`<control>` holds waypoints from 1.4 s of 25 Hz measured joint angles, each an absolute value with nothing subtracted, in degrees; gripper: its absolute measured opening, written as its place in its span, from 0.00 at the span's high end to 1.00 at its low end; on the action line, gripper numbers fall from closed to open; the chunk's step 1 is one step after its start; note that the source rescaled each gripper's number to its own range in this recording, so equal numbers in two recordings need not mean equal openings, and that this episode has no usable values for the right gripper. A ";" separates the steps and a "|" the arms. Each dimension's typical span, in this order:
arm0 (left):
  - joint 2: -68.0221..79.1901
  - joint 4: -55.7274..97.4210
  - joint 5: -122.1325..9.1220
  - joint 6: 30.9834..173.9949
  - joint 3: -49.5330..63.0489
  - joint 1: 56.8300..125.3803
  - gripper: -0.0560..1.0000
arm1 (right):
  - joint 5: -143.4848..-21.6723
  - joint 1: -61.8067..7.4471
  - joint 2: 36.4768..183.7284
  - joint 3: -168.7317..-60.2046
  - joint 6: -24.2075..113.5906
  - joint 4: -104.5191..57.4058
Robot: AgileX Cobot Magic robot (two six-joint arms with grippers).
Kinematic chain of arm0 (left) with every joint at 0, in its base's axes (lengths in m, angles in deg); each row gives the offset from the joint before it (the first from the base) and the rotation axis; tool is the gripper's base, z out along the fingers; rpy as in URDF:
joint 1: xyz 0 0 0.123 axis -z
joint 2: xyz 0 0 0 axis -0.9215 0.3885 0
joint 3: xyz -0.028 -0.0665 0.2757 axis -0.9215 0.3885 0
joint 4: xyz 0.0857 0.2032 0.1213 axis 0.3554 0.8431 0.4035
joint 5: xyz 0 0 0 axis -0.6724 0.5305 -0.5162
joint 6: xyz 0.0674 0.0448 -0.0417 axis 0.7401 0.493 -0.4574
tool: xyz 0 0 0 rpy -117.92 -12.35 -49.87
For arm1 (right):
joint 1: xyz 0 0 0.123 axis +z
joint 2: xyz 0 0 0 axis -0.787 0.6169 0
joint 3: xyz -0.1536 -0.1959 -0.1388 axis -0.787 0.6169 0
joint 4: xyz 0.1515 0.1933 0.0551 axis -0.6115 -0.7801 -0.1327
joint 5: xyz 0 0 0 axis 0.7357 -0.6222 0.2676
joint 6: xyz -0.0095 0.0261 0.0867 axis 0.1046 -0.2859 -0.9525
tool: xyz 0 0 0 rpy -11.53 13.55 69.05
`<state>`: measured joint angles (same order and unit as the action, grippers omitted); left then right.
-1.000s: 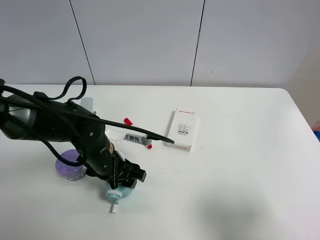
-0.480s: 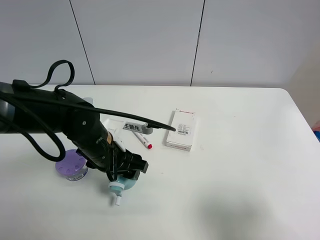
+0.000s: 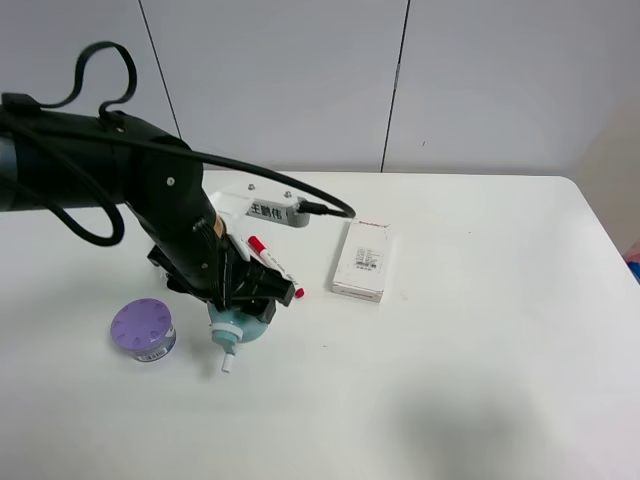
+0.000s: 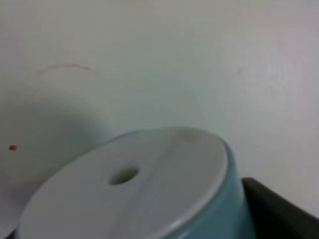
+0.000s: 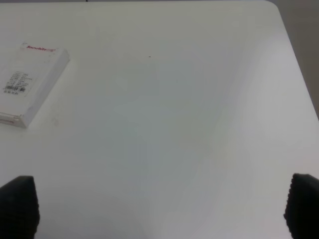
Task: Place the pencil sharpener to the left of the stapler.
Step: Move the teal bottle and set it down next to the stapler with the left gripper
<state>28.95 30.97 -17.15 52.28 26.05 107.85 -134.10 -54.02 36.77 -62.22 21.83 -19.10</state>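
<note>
In the exterior view my left gripper (image 3: pixel 243 303) is shut on the teal pencil sharpener (image 3: pixel 240 327). Its white collar and stub handle (image 3: pixel 227 362) point toward the table's front. The left wrist view is filled by the pencil sharpener's flat white face (image 4: pixel 134 189) with a small hole, and a black finger (image 4: pixel 284 211) presses its teal side. The stapler is hidden, most likely behind my left arm. My right gripper (image 5: pixel 159 204) is open over bare table, with nothing between its fingers. It lies outside the exterior view.
A purple round container with a dotted lid (image 3: pixel 143 330) stands left of the sharpener. A red-capped marker (image 3: pixel 275 266) lies just behind the gripper. A white rectangular box (image 3: pixel 362 260) (image 5: pixel 30 84) rests to the right, near the table's middle.
My left arm has risen and shifted slightly, carrying the pencil sharpener higher above the table. The purple container now shows fully.
</note>
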 joint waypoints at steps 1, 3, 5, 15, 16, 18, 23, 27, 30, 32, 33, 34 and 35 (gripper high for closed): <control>28.55 31.82 -16.50 52.44 25.21 107.12 0.95 | -134.10 -54.02 36.77 -62.22 21.83 -19.10; 28.00 32.64 -15.90 52.56 24.51 106.15 0.95 | -134.10 -54.02 36.77 -62.22 21.83 -19.10; 27.02 33.86 -14.45 53.27 23.02 103.91 0.95 | -134.10 -54.02 36.77 -62.22 21.83 -19.10; 24.60 35.19 -9.89 61.86 16.26 83.70 0.95 | -134.10 -54.02 36.77 -62.22 21.83 -19.10; 24.60 35.25 -9.91 62.46 15.78 81.73 0.95 | -134.10 -54.02 36.77 -62.22 21.83 -19.10; 25.08 35.25 -9.56 63.79 14.76 78.41 0.95 | -134.10 -54.02 36.77 -62.22 21.83 -19.10; 29.66 35.11 -8.05 67.03 11.90 72.55 0.95 | -134.10 -54.02 36.77 -62.22 21.83 -19.10; 34.79 35.09 -8.25 67.37 9.62 71.12 0.95 | -134.10 -54.02 36.77 -62.22 21.83 -19.10; 37.28 34.79 -9.32 67.43 8.92 71.12 0.95 | -134.10 -54.02 36.77 -62.22 21.83 -19.10; 39.29 34.34 -10.84 67.43 8.53 70.99 0.95 | -134.10 -54.02 36.77 -62.22 21.83 -19.10; 40.23 33.86 -11.44 67.43 8.37 70.66 0.95 | -134.10 -54.02 36.77 -62.22 21.83 -19.10; 40.87 33.35 -12.14 67.47 8.32 70.35 0.95 | -134.10 -54.02 36.77 -62.22 21.83 -19.10; 41.49 33.07 -12.54 67.52 8.32 69.89 0.95 | -134.10 -54.02 36.77 -62.22 21.83 -19.10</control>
